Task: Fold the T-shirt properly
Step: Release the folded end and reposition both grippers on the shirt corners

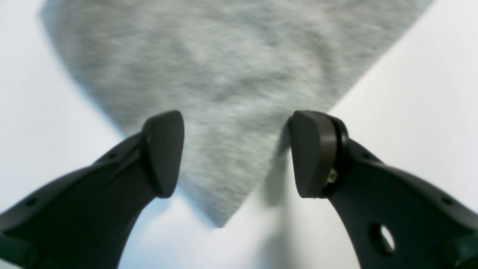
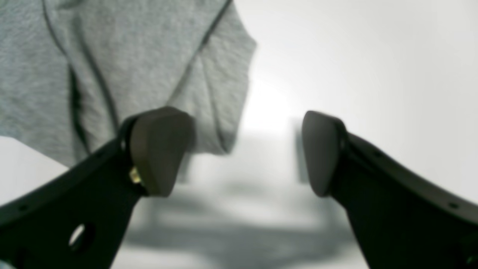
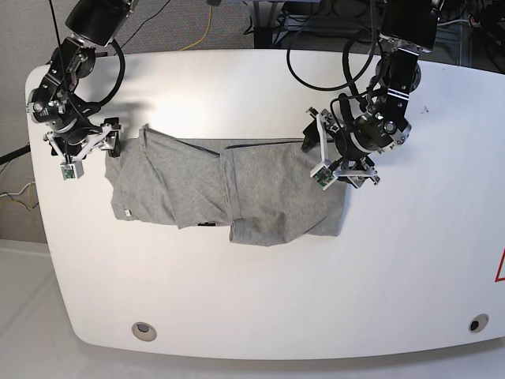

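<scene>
The heather-grey T-shirt (image 3: pixel 237 185) lies crumpled and partly folded on the white table (image 3: pixel 260 292), with a small white tag (image 3: pixel 125 213) at its left hem; no letters show. My left gripper (image 3: pixel 341 170) is open at the shirt's right edge. In the left wrist view a pointed corner of the shirt (image 1: pixel 227 93) lies between the spread fingers of the left gripper (image 1: pixel 238 153). My right gripper (image 3: pixel 88 150) is open just left of the shirt. In the right wrist view it (image 2: pixel 241 153) is empty, with a sleeve (image 2: pixel 149 67) beside its left finger (image 2: pixel 158 149).
Cables (image 3: pixel 316 39) run over the table's far edge behind the arms. Two round holes (image 3: pixel 143 330) (image 3: pixel 473 324) sit near the front edge. A red mark (image 3: pixel 499 268) shows at the right edge.
</scene>
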`<state>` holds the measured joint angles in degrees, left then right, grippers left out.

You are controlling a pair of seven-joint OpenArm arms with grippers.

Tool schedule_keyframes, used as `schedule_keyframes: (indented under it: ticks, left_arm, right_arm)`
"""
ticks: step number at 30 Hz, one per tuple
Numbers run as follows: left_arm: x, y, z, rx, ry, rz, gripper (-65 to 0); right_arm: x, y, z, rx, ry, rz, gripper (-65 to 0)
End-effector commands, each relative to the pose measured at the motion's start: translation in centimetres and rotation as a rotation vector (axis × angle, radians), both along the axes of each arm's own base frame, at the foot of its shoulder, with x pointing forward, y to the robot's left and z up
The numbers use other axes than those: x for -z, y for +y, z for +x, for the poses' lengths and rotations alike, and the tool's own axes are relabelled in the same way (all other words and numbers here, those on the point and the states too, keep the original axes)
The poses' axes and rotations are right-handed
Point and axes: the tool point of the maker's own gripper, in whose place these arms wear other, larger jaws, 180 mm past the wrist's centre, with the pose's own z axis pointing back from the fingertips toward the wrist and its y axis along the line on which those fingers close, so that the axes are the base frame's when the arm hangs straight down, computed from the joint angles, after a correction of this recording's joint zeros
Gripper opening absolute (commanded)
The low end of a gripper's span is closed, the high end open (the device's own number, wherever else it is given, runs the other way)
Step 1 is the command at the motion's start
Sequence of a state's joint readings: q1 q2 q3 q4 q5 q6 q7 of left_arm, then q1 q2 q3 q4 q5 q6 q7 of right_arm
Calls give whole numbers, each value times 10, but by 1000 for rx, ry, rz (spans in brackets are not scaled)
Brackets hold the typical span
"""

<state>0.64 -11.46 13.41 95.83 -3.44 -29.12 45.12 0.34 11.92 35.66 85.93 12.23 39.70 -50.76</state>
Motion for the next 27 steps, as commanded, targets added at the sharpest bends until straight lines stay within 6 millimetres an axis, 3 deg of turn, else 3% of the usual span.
schedule_keyframes:
  ticks: [1, 16, 27]
  left_arm:
    - [-11, -8, 13, 9, -41, -27, -236]
    - [-10, -3, 21, 0, -28, -21, -233]
    - [-9, -4, 17, 5, -29, -16, -234]
  right_arm:
    - [-14, -2, 23, -3, -71, 16, -158]
    - [25, -4, 18, 41, 24, 116, -157]
    - [23, 8, 22, 49, -7, 221, -159]
